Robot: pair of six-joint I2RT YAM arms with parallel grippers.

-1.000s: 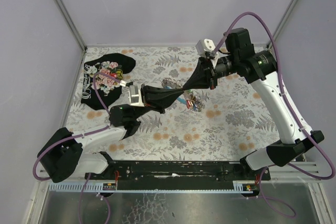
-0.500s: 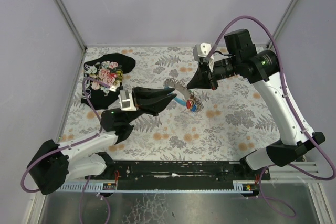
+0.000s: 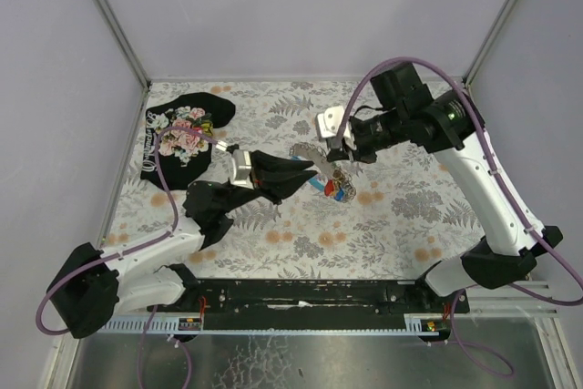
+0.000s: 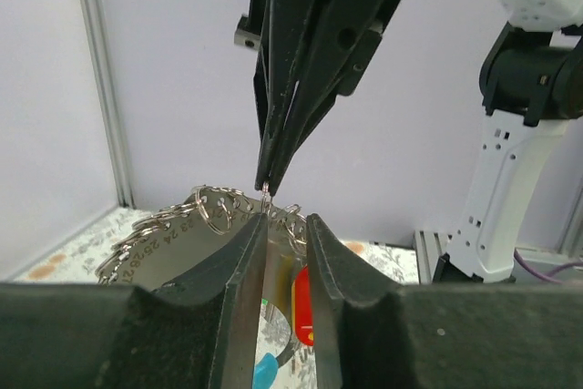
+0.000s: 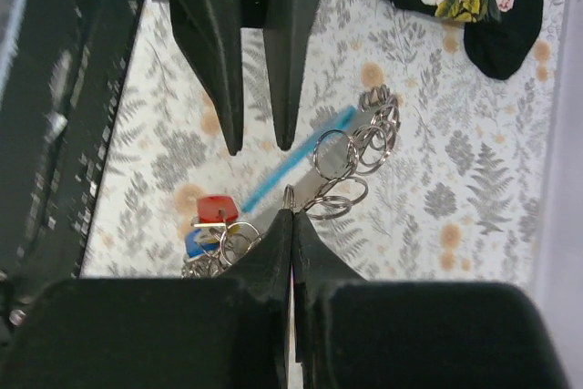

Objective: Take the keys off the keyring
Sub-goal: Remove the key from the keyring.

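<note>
The table [image 3: 410, 225] fills the middle of the top view, with both arm bases along its lower edge. A cloth [image 3: 187, 138] lies on the table's upper left corner. The keyring [image 3: 302, 150] sits near the centre, well right of the cloth. The keys [image 3: 339, 190] cluster at its lower right end, and its fob [image 5: 299, 159] lies between rings and keys. The left gripper [image 3: 310, 171] points in from the left, tips just beside the keyring. The right gripper [image 3: 341, 156] comes from the upper right, its tips on a ring higher in frame than the keys.
</note>
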